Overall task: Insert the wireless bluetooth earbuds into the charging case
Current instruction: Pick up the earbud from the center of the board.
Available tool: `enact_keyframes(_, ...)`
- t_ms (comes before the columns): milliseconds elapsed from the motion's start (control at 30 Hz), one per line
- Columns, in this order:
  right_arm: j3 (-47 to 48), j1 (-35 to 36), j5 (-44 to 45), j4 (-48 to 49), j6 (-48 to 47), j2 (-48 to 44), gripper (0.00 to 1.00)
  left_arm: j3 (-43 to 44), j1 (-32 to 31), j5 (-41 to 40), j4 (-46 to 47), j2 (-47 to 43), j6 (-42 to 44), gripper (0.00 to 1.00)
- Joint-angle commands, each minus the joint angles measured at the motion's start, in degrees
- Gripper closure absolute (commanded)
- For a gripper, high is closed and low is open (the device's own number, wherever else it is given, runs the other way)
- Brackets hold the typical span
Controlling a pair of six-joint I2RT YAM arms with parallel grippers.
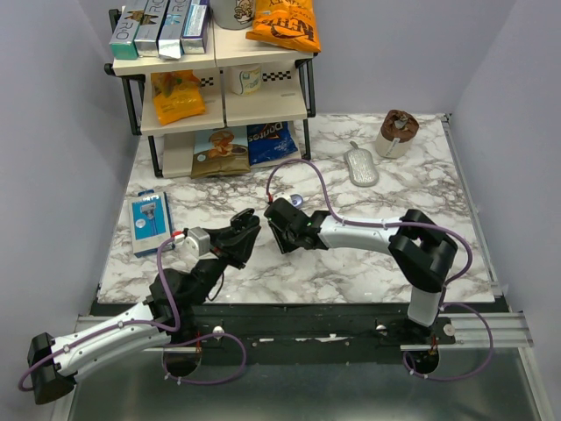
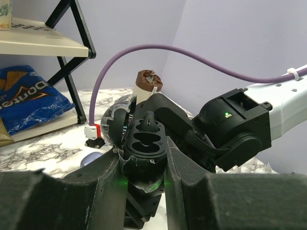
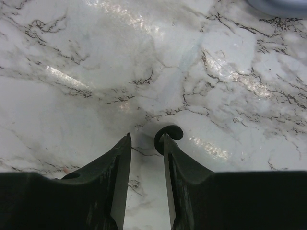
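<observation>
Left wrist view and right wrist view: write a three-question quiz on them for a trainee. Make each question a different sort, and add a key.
1. True or false: the left hand clamps the charging case.
2. In the right wrist view, the black earbud sits: A) at one fingertip of the right hand; B) deep between both fingers; C) inside the case.
3. Fill in: the case shows ___ earbud wells.
Key: 1 true; 2 A; 3 two.

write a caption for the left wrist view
Left tool grips the open charging case, right arm close behind.
</observation>
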Motion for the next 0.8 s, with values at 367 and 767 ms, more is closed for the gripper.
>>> enact_keyframes(367,-1.23,-0.54,5.33,-3.82,-0.48,2.33,0.75,-0.11,-0.13,-0.79,0.65,0.56,-0.6,1.0)
enact_keyframes(767,-2.99,-0.89,6.56,-4.18,0.31,0.93,0.94,-0.29,-0.13,-0.7,0.65,0.21,-0.87,1.0)
